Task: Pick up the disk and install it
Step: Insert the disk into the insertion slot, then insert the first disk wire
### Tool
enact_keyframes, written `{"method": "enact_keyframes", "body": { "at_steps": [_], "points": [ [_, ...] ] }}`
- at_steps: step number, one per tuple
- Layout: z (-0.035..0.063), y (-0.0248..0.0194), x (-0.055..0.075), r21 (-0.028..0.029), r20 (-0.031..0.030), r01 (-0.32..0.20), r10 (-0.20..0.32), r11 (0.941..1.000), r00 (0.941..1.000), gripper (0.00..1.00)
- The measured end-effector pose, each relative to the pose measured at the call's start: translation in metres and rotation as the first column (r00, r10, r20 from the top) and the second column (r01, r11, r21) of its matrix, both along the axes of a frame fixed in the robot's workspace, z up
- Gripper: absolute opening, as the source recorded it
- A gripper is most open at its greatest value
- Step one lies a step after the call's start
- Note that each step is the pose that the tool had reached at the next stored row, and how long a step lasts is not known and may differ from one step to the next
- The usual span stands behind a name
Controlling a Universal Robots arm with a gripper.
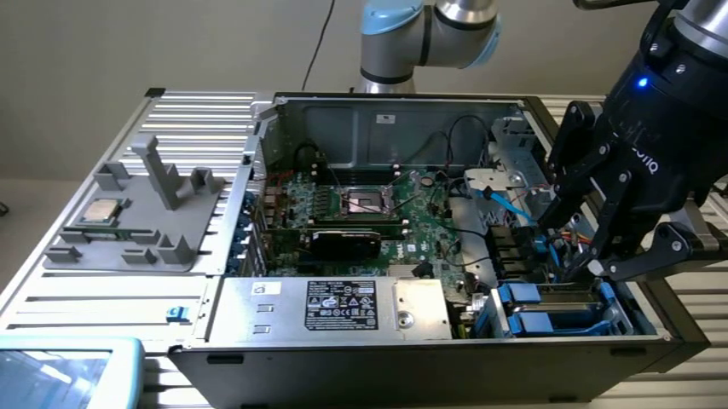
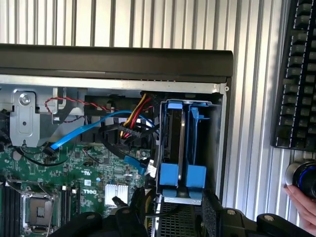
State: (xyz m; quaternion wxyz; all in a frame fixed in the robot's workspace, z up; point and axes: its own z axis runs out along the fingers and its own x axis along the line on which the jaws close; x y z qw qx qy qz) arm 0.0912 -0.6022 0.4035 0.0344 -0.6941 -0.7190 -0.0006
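Silver-grey hard drive in blue plastic carrier, on edge lengthwise in corner drive bay, directly beneath black hand, spread and empty.

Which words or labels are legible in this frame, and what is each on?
"OTIQ", start cut off: on the gripper body.
"DELL": on the motherboard.
Power supply label: print too small to read.
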Motion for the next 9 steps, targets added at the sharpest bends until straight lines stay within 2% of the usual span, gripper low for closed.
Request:
{"method": "enact_keyframes", "body": {
  "at_steps": [9],
  "points": [
    [0.0, 0.0, 0.0004, -0.0001, -0.0002, 0.0, 0.0, 1.0, 1.0, 0.57]
  ]
}}
